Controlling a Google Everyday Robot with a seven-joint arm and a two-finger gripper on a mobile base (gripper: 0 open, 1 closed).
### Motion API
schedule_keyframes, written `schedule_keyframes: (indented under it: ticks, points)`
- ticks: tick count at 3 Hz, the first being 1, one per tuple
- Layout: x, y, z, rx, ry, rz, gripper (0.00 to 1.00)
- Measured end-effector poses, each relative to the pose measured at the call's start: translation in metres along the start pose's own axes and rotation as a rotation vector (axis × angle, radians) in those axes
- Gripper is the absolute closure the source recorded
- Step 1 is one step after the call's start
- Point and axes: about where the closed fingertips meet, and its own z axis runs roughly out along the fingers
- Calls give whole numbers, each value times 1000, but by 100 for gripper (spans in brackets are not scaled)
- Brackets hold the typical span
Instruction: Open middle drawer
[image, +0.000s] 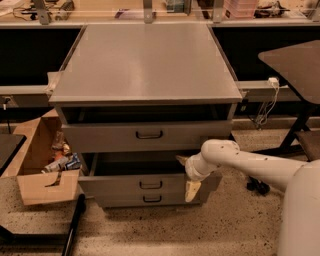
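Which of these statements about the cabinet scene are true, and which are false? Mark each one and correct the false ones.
1. The middle drawer stands partly open, with a dark gap above its front. True.
2. The gripper is at the left end of the middle drawer. False: it is at the right end, against the drawer front.
3. A cardboard box sits on the floor to the left of the cabinet. True.
4. The top drawer is fully shut. False: its front stands out from the cabinet, with a dark opening above it.
5. The bottom drawer has no handle. False: a small dark handle sits at the middle of its front.
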Motion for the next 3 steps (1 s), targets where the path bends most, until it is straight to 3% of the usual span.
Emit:
schedule_keyframes:
  ticks: [2,3]
  points:
    - [8,30,35,-138,24,38,0]
    - [-1,49,25,-158,32,49,25]
